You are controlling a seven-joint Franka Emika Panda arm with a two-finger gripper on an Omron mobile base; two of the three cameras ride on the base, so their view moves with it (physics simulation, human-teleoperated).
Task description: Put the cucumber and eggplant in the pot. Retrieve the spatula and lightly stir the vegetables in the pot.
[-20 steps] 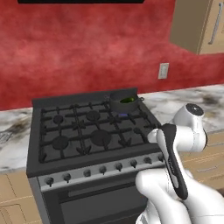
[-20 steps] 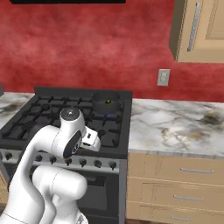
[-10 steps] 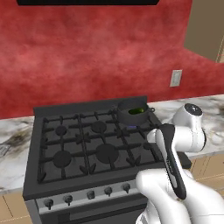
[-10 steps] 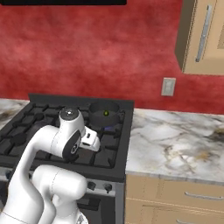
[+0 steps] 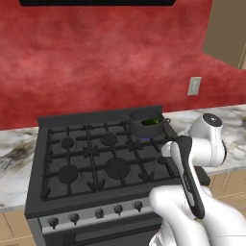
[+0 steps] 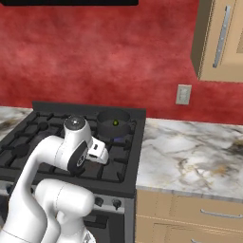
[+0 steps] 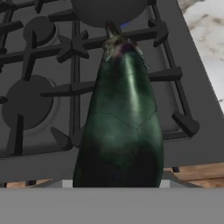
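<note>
A dark, glossy eggplant (image 7: 122, 127) rises in the middle of the hand view, stem end pointing away, and it covers my fingertips. My gripper (image 6: 98, 152) is shut on it, above the front right of the stove. The low dark pot (image 5: 146, 126) sits on the back right burner, ahead of the eggplant's stem. The green cucumber (image 5: 152, 122) lies inside it, showing as a small green spot (image 6: 115, 123) in the right base view. The pot's rim (image 7: 107, 13) reaches the top of the hand view. The spatula's end shows on the counter left of the stove, at the left edge of the left base view.
The black gas stove (image 5: 91, 163) has several burner grates and a row of knobs (image 5: 96, 214) along its front. A small blue flame (image 5: 144, 140) shows under the pot. Marble counter (image 6: 190, 156) runs to the right, with drawers below and a wall cabinet (image 6: 220, 38) above.
The whole picture has shifted in both base views, so the base has driven forward, closer to the stove. The arm holds the same pose, and the cucumber still lies in the pot.
</note>
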